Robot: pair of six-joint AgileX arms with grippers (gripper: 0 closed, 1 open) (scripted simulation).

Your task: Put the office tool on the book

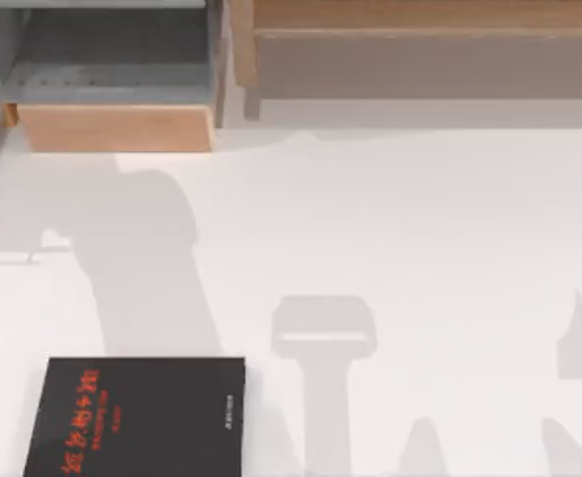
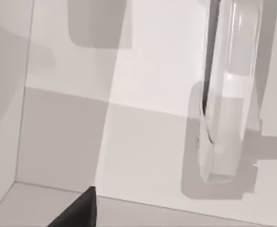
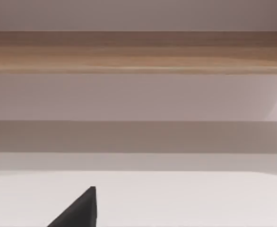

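The book (image 1: 137,417), black with red characters, lies flat at the table's front left. The office tool (image 2: 226,99) is a slim, glossy, pale grey-white bar lying inside the open drawer in the left wrist view, with its grey shadow around its near end. It is apart from the black corner of my left gripper (image 2: 82,213) at that picture's lower edge. In the top view a thin pale strip right of the book is only a lit gap in a grey shadow, not the tool. A black corner of my right gripper (image 3: 82,210) hangs over bare table.
A grey open drawer with a wooden front (image 1: 112,89) stands at the back left. A long wooden shelf (image 1: 420,50) runs along the back right, and its edge (image 3: 138,52) faces the right wrist. Arm shadows fall across the white table (image 1: 420,229).
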